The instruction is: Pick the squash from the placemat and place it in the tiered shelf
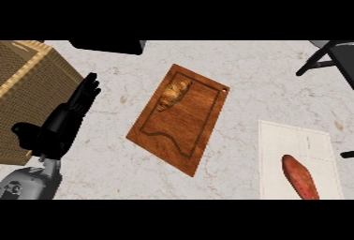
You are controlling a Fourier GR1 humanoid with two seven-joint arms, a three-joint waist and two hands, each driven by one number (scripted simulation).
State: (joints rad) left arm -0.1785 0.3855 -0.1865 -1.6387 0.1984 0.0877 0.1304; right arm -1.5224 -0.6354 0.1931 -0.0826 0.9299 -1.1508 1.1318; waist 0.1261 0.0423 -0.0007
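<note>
Squash (299, 177) lies on the placemat (304, 136) at lower right, nothing touching it, well below the shelf (330, 58). Left of the mat is a board (197, 136) with a croissant (173, 93). My left hand (59, 126) rests beside the basket (27, 79), fingers straight, holding nothing. My right hand (348, 153) is not in view, so I cannot tell its state.

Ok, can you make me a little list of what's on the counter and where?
placemat: white, lower right
squash: long, reddish, lying on the placemat
wooden board: middle, tilted
pastry: on the wooden board's upper end
basket: woven, far left
dark frame: top right, probably the shelf
left hand: open, resting at left, holding nothing
right hand: not in view
</note>
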